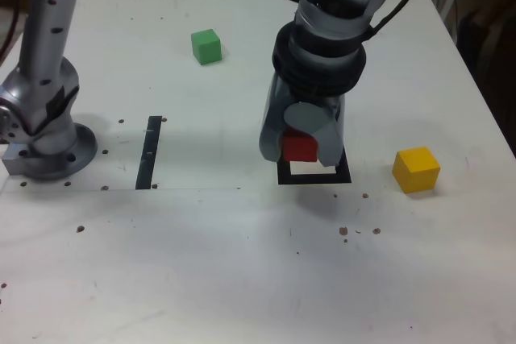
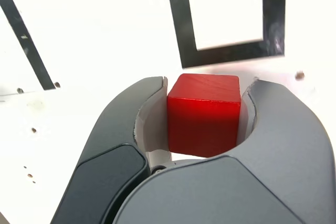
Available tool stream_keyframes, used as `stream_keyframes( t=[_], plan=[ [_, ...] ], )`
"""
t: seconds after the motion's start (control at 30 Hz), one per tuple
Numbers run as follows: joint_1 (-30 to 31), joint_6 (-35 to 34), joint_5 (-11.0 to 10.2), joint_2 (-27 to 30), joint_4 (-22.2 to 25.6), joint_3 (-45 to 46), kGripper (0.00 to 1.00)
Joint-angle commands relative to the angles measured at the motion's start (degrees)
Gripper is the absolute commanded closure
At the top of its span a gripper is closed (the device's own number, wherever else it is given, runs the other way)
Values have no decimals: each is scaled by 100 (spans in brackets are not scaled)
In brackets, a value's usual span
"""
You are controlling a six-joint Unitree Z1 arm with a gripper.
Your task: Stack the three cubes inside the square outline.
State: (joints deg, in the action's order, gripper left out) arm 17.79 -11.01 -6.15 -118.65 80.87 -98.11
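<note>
Gripper clamping red cube between both jaws, hovering above square outline; yellow cube sitting toward exterior view's right, green cube farther behind-left.

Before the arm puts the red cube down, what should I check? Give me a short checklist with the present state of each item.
1. Grip: gripper is shut on the red cube, a jaw on each side: ok.
2. Target free: the white centre of the square outline holds nothing: ok.
3. Alignment: cube is near the outline, but whether it is centred above: cannot tell.
4. Height above the table: cube is still raised clear of it, but how far up: cannot tell.
5. Next cubes reachable: green cube and yellow cube lie apart, uncovered: ok.
</note>
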Motion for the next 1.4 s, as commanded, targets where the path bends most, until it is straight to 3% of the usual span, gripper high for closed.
stream_keyframes(
  t=[0.0,0.2,0.43,0.83,1.03,1.2,1.37],
  plan=[
    [-119,42,-30,-14,-48,92,75],
    [-403,195,-74,-87,-234,348,75],
    [-653,368,64,-297,-535,403,75],
    [-852,501,84,-607,-848,446,75],
    [-919,536,76,-615,-902,477,71],
    [-944,624,76,-679,-902,478,55],
    [-934,784,86,-736,-871,422,25]
  ],
)
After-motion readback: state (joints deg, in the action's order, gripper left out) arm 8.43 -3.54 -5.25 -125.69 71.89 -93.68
